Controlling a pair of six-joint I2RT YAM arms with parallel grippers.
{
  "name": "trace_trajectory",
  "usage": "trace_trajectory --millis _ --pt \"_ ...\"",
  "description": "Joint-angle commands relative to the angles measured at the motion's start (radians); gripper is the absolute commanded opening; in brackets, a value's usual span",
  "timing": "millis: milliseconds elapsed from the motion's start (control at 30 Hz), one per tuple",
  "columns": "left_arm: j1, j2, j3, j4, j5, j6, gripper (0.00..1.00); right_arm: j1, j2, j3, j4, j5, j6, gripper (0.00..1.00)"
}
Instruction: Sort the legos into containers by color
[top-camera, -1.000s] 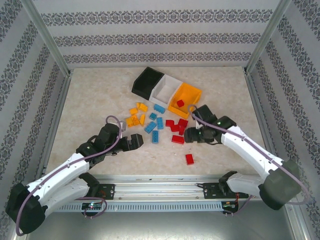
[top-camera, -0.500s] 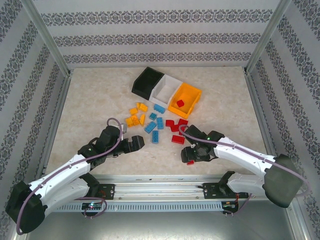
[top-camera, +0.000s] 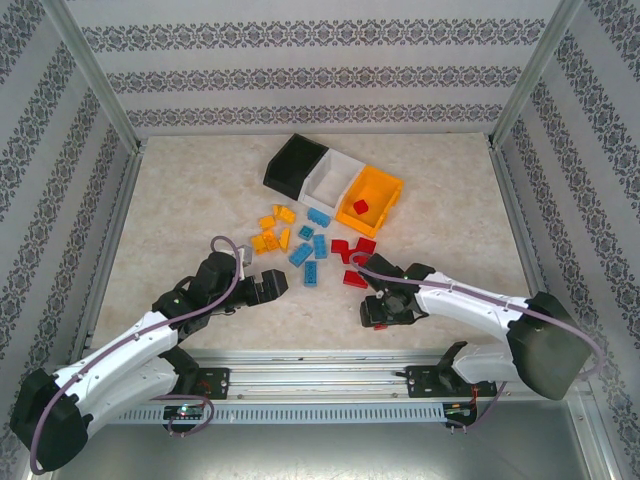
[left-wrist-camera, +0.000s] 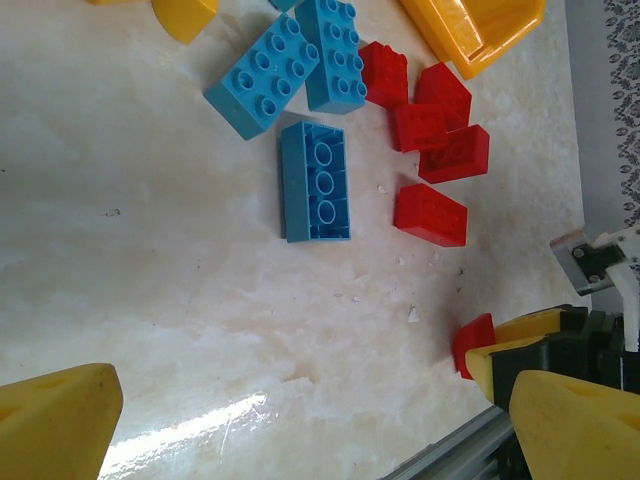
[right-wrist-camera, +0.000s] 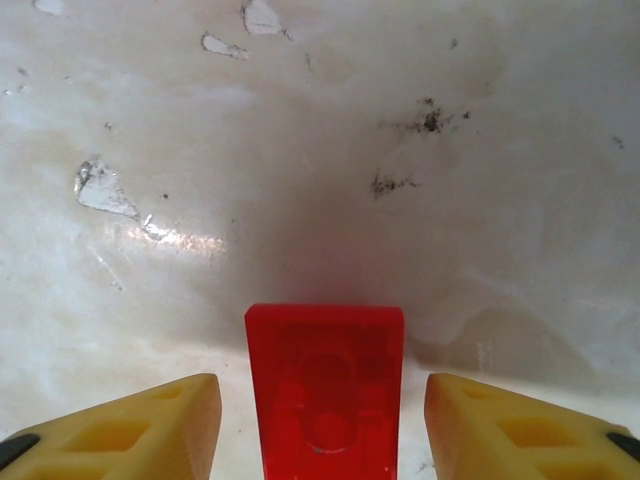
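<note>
The right arm stretches low across the counter, jaws parted astride a lone red lego near the front edge, gaps either side. The left arm's jaws gape empty.

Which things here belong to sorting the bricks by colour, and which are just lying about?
Part of the job:
- red bricks, blue bricks, yellow bricks
- black bin, white bin, orange-yellow bin
- right gripper, open around a stray red brick

Just lying about:
- white flecks on the table
- metal rail
</note>
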Motion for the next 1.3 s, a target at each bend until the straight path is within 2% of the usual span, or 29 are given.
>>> trace_trajectory --millis 0,233,533,833,1067,1267 --pt "-0.013 -0.010 -0.016 -0.015 -0.017 -0.015 1.00 0.014 0.025 -0.012 0.017 0.027 0.014 0.54" --pt "-0.013 -0.012 -0.014 -0.028 -0.020 -0.012 1.00 0.019 0.072 -0.007 0.026 0.042 0.009 0.47" --pt "-0.013 -0.018 -0.013 -0.038 -0.022 -0.012 1.00 0.018 0.060 -0.003 0.016 0.060 0.008 0.30" --pt "-0.013 -0.018 -0.009 -0.042 -0.021 -0.009 1.00 0.004 -0.059 0.104 -0.102 0.070 -0.009 0.27" --pt "-0.013 -0.017 -0.002 -0.044 -0.020 0.007 1.00 -0.143 -0.142 0.329 -0.170 -0.004 -0.076 0.28" --pt "-0.013 -0.011 0.000 -0.053 -0.022 0.009 1.00 -0.316 -0.004 0.546 -0.111 -0.084 -0.124 0.28"
